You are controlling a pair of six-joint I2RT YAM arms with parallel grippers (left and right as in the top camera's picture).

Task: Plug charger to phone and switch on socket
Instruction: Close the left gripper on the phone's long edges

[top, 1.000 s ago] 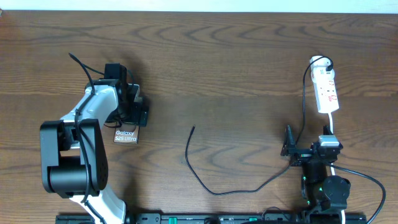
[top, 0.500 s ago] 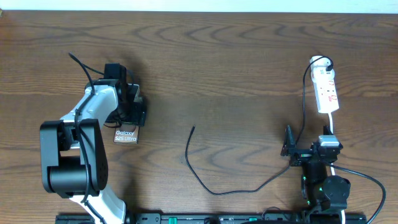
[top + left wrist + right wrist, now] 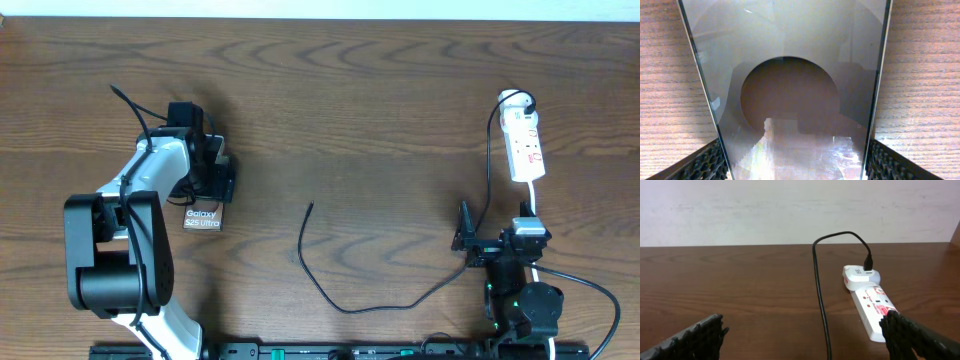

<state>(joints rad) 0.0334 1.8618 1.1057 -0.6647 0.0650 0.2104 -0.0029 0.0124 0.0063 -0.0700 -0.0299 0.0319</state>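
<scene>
Black pads [image 3: 705, 164] of the left gripper [image 3: 796, 169] seemingly pinched the phone [image 3: 800, 75] by both long edges. Right gripper [image 3: 805, 337] gaped wide before the socket [image 3: 872, 307]; the charger's cable lay loose on bare table [image 3: 380, 100] between the arms.

Soft, even light from above fills the overhead view, and shadows on the counter [image 3: 380, 110] are faint and short. In the left wrist view the phone [image 3: 790, 60] shows a glossy face hazy with pale reflections, brightest low down. The right wrist view is sharp and evenly lit.
</scene>
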